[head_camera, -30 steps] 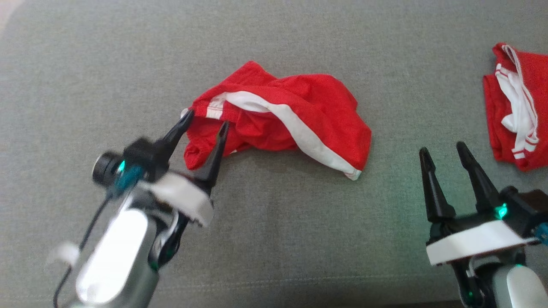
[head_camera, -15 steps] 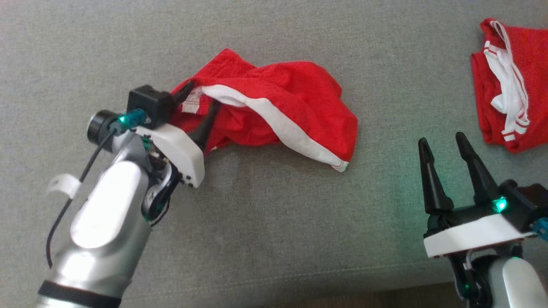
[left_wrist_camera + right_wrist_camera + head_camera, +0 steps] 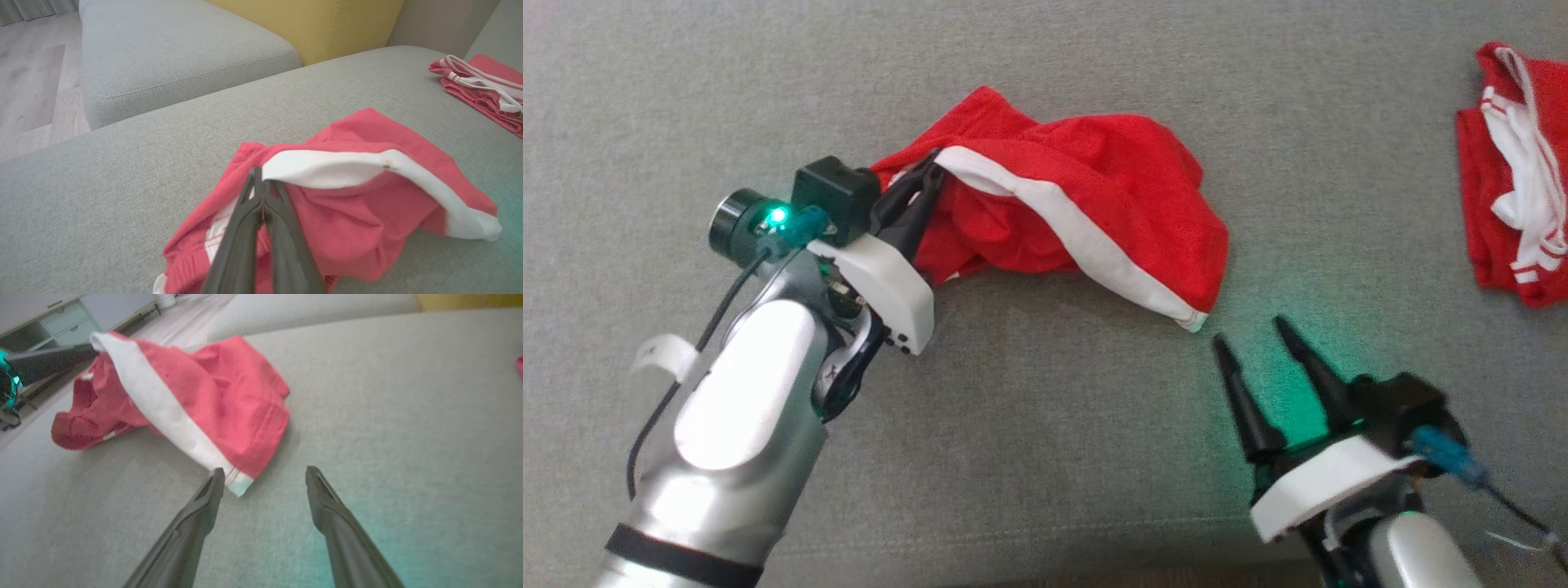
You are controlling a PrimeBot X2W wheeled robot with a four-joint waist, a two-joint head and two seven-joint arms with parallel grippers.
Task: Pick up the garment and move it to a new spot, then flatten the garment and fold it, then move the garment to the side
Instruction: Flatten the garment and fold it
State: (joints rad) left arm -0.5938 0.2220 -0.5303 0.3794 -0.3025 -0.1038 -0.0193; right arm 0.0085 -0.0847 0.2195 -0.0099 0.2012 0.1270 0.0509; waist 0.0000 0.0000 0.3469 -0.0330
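Jaws of the left gripper (image 3: pixel 929 167) are pinched shut on an edge of the red shorts (image 3: pixel 1111 163); the right gripper (image 3: pixel 1251 331) stands wide, empty. Lifting, moving, flattening and folding remain.

- Left gripper (image 3: pixel 934 167): dark tapering fingers (image 3: pixel 907 214), white plate (image 3: pixel 890 286) with dark screws (image 3: pixel 894 339).
- Left forearm (image 3: pixel 739 416): glossy silver shell, black band (image 3: pixel 678 559) at 6 o'clock, black cable (image 3: pixel 637 449) and white tag (image 3: pixel 662 357) at 9 o'clock.
- Right gripper (image 3: pixel 1250 330): blue connector (image 3: pixel 1445 457) at 3 o'clock.

Left fingers (image 3: pixel 241 245) pinched together; right fingers (image 3: pixel 192 526) spread wide.
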